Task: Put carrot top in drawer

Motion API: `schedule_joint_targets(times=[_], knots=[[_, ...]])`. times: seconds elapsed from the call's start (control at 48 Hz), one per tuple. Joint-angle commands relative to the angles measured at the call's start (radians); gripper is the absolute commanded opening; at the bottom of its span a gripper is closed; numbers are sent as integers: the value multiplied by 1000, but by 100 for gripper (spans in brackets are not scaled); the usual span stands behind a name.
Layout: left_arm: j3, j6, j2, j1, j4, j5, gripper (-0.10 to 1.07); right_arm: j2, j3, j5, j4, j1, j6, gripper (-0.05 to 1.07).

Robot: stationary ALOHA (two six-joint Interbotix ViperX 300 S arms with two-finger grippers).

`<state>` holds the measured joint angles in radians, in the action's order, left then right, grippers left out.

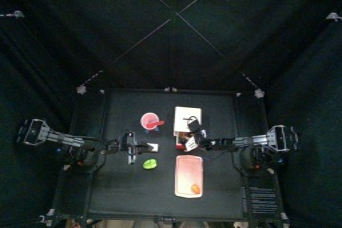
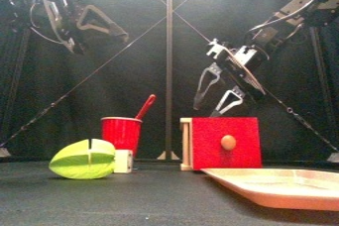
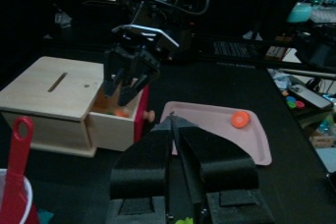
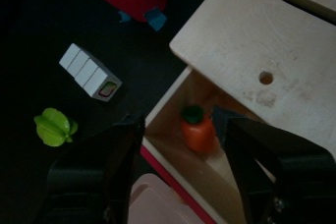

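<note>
The right arm reaches in over the table's middle and bends down, so the right gripper [image 2: 219,99] hangs straight above the open drawer [image 3: 116,126] of the pale wooden cabinet [image 3: 53,95]. Its claw is spread wide and holds nothing. The carrot [image 4: 197,133] lies inside the drawer, between the two open jaws and below them, with its green end toward the cabinet. It is not touching the jaws.

The left arm is held high on its own side of the table. The left gripper [image 3: 184,174] has its jaws nearly together and empty.

A pink tray [image 3: 210,135] lies just in front of the drawer's red front, with a small orange disc [image 3: 241,120] on it. To the drawer's side stand a red cup [image 2: 121,133], a white block [image 4: 89,74] and a green lump [image 2: 82,159]. They are apart from the drawer, with bare table around them.
</note>
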<state>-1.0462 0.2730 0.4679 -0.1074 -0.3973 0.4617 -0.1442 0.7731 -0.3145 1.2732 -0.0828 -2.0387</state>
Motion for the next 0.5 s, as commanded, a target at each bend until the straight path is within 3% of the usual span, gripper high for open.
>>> schedule_joint_targets(times=[0.0,0.479], knots=[[11,0,2,-2,2,9,49,-14,-28,0,0,-2,2,92],[12,0,0,-2,2,9,49,-12,-35,2,-3,6,2,92]])
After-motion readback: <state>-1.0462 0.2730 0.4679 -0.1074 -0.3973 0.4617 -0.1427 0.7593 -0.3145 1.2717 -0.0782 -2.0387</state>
